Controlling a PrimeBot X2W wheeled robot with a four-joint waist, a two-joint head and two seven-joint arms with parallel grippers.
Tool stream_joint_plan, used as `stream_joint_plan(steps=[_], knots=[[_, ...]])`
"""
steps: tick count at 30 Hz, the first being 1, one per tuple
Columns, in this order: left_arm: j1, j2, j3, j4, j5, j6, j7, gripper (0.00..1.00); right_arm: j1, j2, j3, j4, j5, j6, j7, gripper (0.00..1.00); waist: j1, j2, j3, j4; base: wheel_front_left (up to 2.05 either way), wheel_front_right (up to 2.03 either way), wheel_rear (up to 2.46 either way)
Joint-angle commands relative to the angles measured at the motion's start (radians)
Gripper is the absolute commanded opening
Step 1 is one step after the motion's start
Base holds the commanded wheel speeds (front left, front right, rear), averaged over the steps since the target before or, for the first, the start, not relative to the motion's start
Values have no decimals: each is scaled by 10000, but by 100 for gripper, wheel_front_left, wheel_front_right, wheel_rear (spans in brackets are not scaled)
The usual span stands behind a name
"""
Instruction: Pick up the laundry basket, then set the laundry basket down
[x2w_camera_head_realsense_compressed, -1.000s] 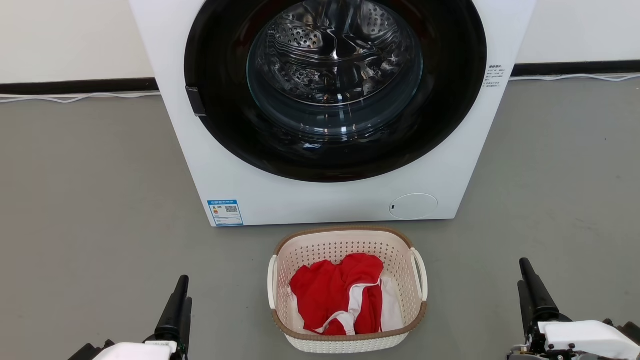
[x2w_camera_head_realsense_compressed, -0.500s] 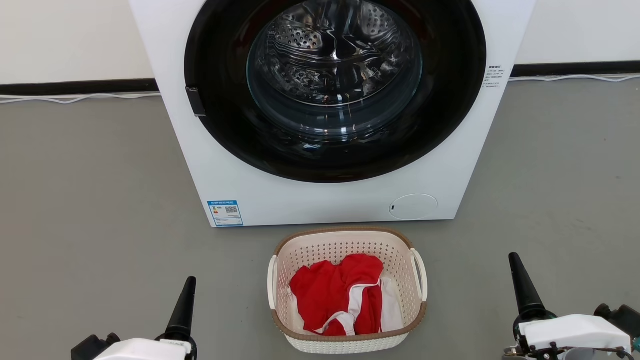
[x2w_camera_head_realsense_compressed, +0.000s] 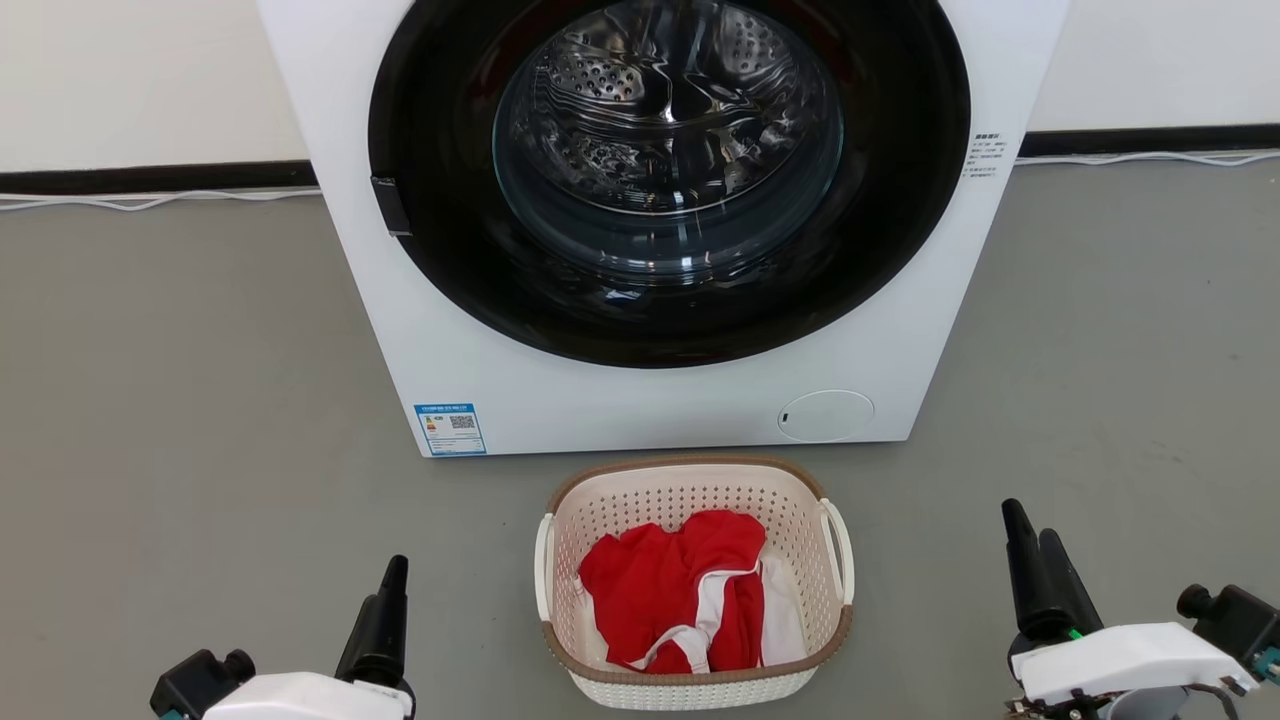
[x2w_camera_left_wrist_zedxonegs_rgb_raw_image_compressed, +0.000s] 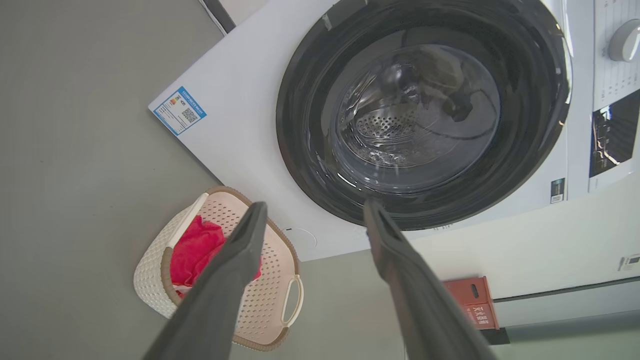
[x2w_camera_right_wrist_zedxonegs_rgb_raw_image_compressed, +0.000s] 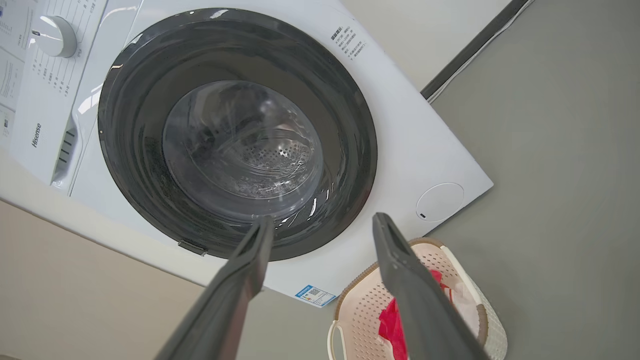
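Note:
The laundry basket (x2w_camera_head_realsense_compressed: 690, 672), cream-white and perforated with a brown rim band and white loop handles, stands on the grey floor just in front of the washer. A red and white garment (x2w_camera_head_realsense_compressed: 680, 590) lies inside it. My left gripper (x2w_camera_head_realsense_compressed: 397, 568) hovers to the basket's left and my right gripper (x2w_camera_head_realsense_compressed: 1030, 522) to its right, both well apart from the handles. In the left wrist view the left gripper (x2w_camera_left_wrist_zedxonegs_rgb_raw_image_compressed: 315, 205) is open and holds nothing, with the basket (x2w_camera_left_wrist_zedxonegs_rgb_raw_image_compressed: 147, 265) below its fingers. The right gripper (x2w_camera_right_wrist_zedxonegs_rgb_raw_image_compressed: 322, 218) is open too, to the right of the basket (x2w_camera_right_wrist_zedxonegs_rgb_raw_image_compressed: 357, 300).
A big white washing machine (x2w_camera_head_realsense_compressed: 640, 410) with a round dark glass door stands close behind the basket. A white cable (x2w_camera_head_realsense_compressed: 150, 197) runs along the wall's black skirting. A red crate (x2w_camera_left_wrist_zedxonegs_rgb_raw_image_compressed: 470, 305) sits beside the washer. Grey floor spreads out on both sides.
Both grippers have drifted inward toward the basket, the left to the right and the right to the left, with their wrists turning. The basket has stayed put.

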Motion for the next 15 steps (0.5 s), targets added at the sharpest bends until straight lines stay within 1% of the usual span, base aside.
stream_joint_plan(steps=[1, 15], knots=[[-465, 78, 48, -184, 438, 55, -135, 100, -187, -169, 154, -290, -507, 34, -218, 100, -1, 0, -18, -3, 0, 0, 0], [-466, 99, -66, -89, 2507, 179, -545, 100, -211, -203, 343, 14, -2603, 43, -628, 100, -1, 0, -113, 14, 0, 0, 0]])
